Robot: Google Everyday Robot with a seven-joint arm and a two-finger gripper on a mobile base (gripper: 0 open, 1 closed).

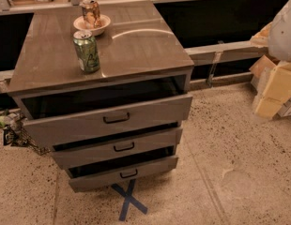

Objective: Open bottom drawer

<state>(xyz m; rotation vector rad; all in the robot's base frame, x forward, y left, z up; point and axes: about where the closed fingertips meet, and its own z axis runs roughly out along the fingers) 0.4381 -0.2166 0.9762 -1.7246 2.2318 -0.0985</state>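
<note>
We're seeing the gripper at the right edge of the frame, pointing mostly down, but we can't tell the jaws' state. The bottom drawer (101, 182) is sitting lowest in the cabinet (136, 55), its front running left-right and its handle (128, 174) centred. A dark gap is showing above it. Tape X (129, 200) is lying just in front, with the boxes (272, 88) well right.

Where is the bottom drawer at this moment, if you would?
In the camera view, the bottom drawer is lowest in the cabinet, left of centre, under the middle drawer and above the blue floor cross. The gripper is in view at the right edge.
</note>
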